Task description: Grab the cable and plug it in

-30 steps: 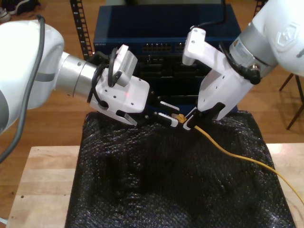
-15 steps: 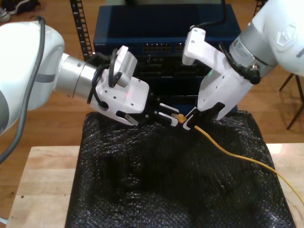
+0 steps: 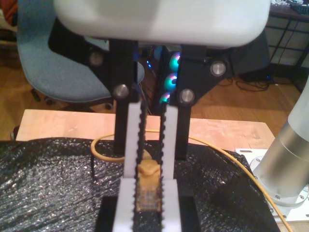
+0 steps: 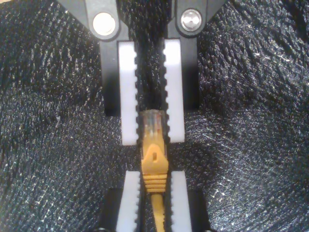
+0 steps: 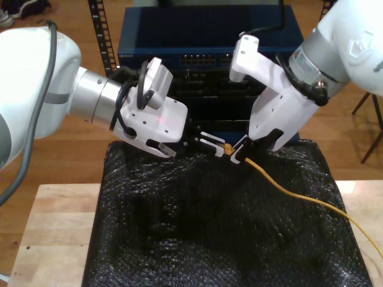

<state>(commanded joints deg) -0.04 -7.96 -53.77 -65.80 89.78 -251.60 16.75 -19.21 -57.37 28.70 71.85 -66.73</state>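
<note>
- My first gripper has closed in over the last second and now closely flanks the clear plastic plug.
- My second gripper clamps the long yellow-orange network cable; looks like a handover.

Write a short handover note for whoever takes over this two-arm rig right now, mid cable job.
My second gripper: shut on the boot of the thin yellow-orange network cable, held above the black padded mat.
My first gripper: jaws closely flank the cable's clear plastic plug; whether they grip it cannot be told.
Done: cable picked up, plug sits between both grippers.
Left: probably settle the grip, carry the plug to a port on the blue rack unit behind, and push it in.
</note>
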